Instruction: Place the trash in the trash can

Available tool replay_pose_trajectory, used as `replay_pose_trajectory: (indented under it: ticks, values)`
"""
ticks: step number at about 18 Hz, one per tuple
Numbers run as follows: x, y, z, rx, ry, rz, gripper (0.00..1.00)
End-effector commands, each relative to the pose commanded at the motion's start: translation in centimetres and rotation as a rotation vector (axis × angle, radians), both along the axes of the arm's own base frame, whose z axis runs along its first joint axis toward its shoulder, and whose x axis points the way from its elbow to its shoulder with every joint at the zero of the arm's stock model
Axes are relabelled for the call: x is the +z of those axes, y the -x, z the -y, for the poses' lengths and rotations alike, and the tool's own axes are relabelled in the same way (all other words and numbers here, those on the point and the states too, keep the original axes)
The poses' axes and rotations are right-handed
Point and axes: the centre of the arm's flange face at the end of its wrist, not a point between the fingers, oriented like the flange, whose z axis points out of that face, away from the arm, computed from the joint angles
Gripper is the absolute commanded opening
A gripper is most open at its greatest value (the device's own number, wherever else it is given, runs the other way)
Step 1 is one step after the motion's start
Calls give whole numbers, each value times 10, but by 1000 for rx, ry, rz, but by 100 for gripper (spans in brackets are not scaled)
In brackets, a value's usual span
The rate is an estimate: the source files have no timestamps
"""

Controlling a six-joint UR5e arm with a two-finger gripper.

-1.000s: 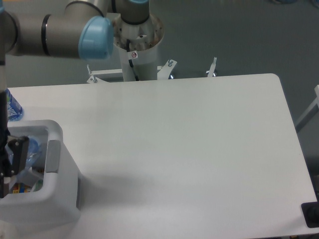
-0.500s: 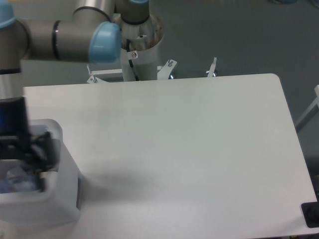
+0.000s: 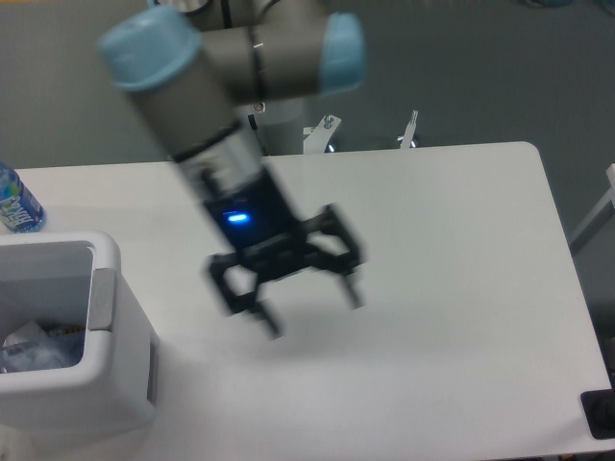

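A white trash can (image 3: 106, 379) sits at the table's (image 3: 452, 288) eight o'clock corner, with crumpled white and clear trash (image 3: 34, 346) lying inside it. Above the table's middle, blurred, hangs the robot's gripper (image 3: 312, 307), its two fingers spread apart and holding nothing. Farther back, at ten o'clock, a water bottle with a blue label (image 3: 14, 202) stands at the table's edge.

Smooth matt white table (image 3: 442, 288); glossy white plastic trash can (image 3: 106, 384) with grey panel.
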Motion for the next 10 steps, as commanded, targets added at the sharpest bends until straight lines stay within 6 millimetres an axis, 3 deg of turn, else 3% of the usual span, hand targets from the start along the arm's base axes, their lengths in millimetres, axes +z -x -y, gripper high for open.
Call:
replay_pose_trajectory:
  ticks: [2,5,10]
  values:
    - [2,33,38,-35,106,19,100]
    - [0,61,64,-54,141,38,100]
    - [5,83,100,-98,172,92,100]
